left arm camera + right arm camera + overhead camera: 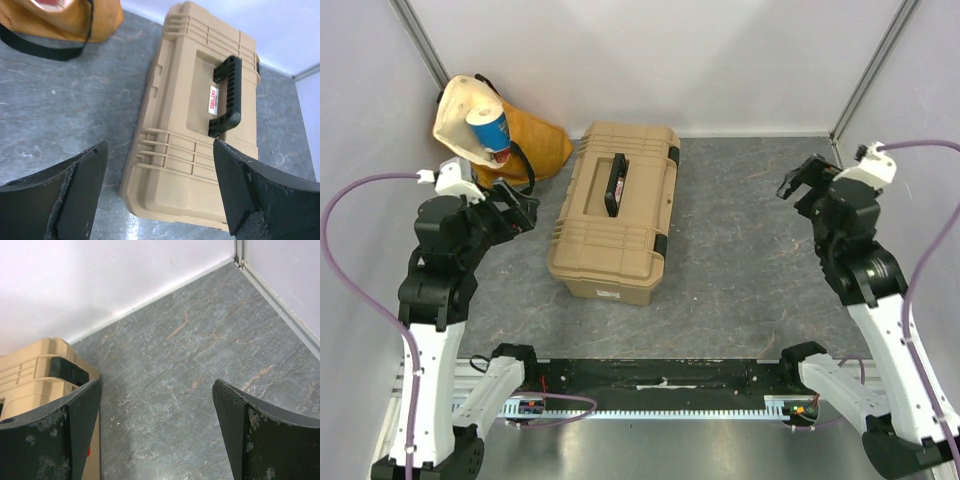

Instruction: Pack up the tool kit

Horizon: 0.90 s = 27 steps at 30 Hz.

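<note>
The tool kit, a large tan plastic toolbox [615, 215] with a black handle [615, 184], lies shut on the grey table a little left of centre. Black latches [660, 243] sit on its right side. My left gripper [525, 210] hangs open just left of the box, with nothing between its fingers. From the left wrist, the box lid [195, 125] and handle [227, 95] lie below the open left gripper [160, 144]. My right gripper [798, 180] stands open over bare table at the right, well apart from the box. In the right wrist view the right gripper [156, 382] frames only table, with a box corner [30, 375] at the left.
A yellow-cream cloth bag [510, 135] with a blue and white can [488, 125] in its mouth leans in the back left corner, close behind my left gripper; its black strap [45, 50] trails on the table. White walls close the back and both sides.
</note>
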Each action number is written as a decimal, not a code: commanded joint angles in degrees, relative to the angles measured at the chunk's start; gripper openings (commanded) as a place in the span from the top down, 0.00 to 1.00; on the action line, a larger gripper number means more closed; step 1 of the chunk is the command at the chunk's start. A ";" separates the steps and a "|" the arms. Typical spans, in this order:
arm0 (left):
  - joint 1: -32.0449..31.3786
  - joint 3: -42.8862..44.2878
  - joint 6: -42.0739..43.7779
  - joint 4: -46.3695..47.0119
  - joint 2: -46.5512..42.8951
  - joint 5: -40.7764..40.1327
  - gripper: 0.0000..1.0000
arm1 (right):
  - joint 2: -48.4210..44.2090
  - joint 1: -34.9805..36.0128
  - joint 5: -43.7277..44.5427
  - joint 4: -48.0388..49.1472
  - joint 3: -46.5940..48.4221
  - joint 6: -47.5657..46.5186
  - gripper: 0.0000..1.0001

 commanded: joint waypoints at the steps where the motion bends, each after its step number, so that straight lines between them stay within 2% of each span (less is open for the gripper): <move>1: 0.05 3.44 2.91 -1.69 -4.05 -9.78 0.09 | -5.61 0.23 3.98 -1.60 -0.91 -0.16 0.02; 12: 0.05 3.97 3.87 -0.29 -11.52 -12.52 0.07 | -15.46 0.31 6.96 -1.34 2.08 -2.52 0.02; 27: 0.05 4.67 5.02 -1.61 -10.12 -12.25 0.09 | -15.03 0.23 6.00 0.69 1.47 -2.79 0.02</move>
